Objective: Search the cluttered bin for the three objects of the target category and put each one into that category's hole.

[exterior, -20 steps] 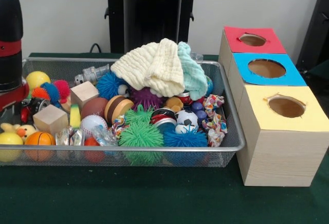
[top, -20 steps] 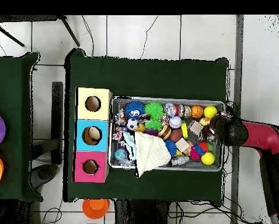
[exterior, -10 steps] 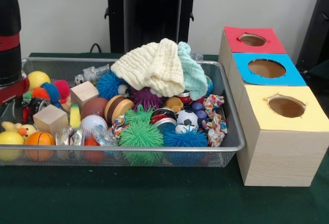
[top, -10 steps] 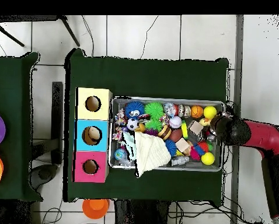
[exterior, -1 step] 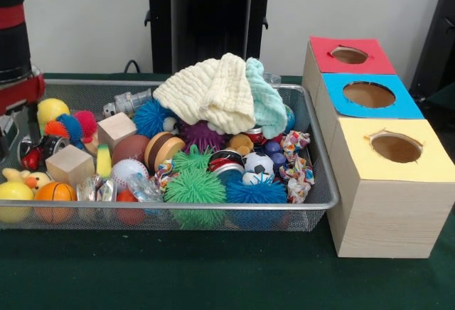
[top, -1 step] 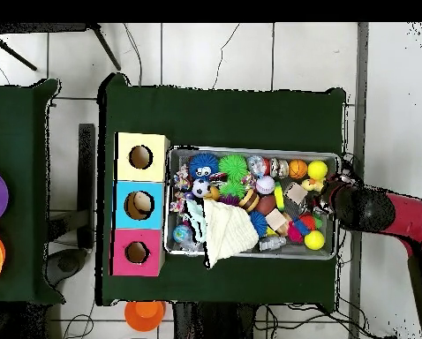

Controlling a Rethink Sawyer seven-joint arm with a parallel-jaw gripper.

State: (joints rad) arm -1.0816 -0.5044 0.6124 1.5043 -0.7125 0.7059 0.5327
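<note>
Seemingly still searching, the jaws [exterior, -1 step: 11, 129], wide open, hang at the bin's [exterior, -1 step: 213, 219] end, needing a target to descend onto.

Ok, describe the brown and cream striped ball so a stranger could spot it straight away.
Start at the wire mesh bin beside the three coloured boxes. In its middle, just below the cloth pile, sits the striped ball. It alone has broad brown and cream bands; its neighbours are spiky or plain.
</note>
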